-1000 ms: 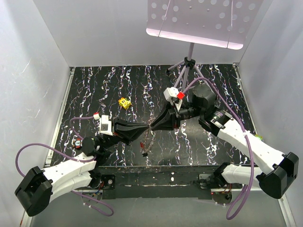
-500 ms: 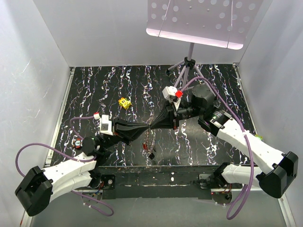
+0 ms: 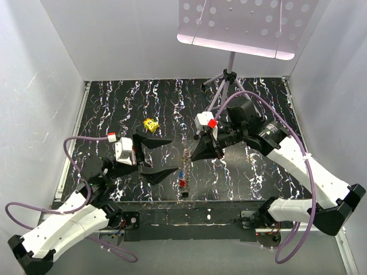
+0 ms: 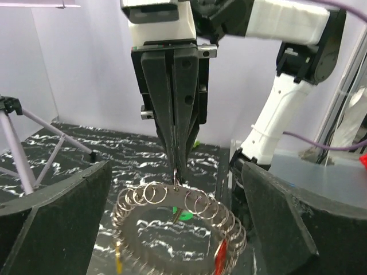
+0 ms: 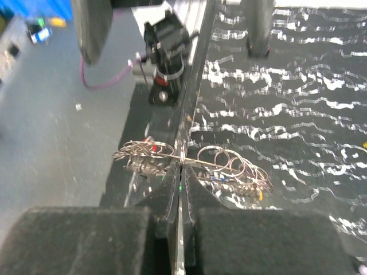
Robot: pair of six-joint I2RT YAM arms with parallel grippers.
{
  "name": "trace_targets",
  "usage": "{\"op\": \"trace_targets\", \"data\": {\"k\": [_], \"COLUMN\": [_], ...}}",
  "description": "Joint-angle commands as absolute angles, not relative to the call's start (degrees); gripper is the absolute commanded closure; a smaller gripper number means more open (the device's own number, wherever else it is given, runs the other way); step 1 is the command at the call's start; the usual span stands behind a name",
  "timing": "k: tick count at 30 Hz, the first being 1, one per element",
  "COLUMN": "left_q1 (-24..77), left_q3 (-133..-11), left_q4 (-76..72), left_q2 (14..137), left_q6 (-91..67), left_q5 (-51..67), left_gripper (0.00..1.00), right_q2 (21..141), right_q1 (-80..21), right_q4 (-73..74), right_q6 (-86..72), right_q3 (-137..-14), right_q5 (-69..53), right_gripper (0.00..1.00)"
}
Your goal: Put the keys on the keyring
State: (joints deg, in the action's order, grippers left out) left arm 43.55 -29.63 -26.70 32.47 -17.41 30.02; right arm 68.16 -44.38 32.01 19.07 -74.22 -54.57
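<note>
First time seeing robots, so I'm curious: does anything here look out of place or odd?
Nothing looks spilled or broken. The one oddity: the keyring hangs from the shut right gripper, pinched only at its top edge.

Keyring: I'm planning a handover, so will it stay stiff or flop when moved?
Probably light: the right claw holds the keyring by one pinch. The loop likely keeps shape, but its small rings and keys hang loose, so expect swinging and sliding.

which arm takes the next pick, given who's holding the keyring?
Left. The left gripper is open and empty, beside the keyring. The right gripper is shut on the keyring, which hangs from its fingertips, so that arm looks occupied.
</note>
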Motion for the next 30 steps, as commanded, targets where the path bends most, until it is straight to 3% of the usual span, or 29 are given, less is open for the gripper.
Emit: {"op": "trace_targets", "data": {"k": [1, 8, 20, 23, 30], "left_q1": [43.1, 42.9, 42.9, 43.0, 42.9], "left_q3": [-39.9, -45.8, -43.0, -42.2, -41.4], "left_q4": [7.4, 4.7, -9.4, -13.1, -18.5], "left_q2": [35.7, 48.1, 51.9, 53.3, 56.7], "left_q6": [-3.1, -3.2, -11.1, -13.4, -16.9], "left_q5": [34.6, 44.9, 38.9, 40.2, 42.9], "left_gripper": [0.04, 0.18, 0.38, 0.48, 0.58], "right_q2": [71.4, 80.1, 82.6, 83.1, 83.4], "right_q1": [-44.6, -44.6, -44.8, -44.7, -44.8], "right_q4": [57.4, 73.5, 74.0, 73.7, 73.1], "right_q6": [41.4, 50.4, 50.1, 49.0, 47.7], "right_q3": [-83.8, -95.9, -98.0, -98.7, -98.9], "right_q5": [-50.4, -44.6, -42.4, -42.9, -44.1], "right_gripper": [0.99, 0.99, 0.99, 0.99, 0.99]}}
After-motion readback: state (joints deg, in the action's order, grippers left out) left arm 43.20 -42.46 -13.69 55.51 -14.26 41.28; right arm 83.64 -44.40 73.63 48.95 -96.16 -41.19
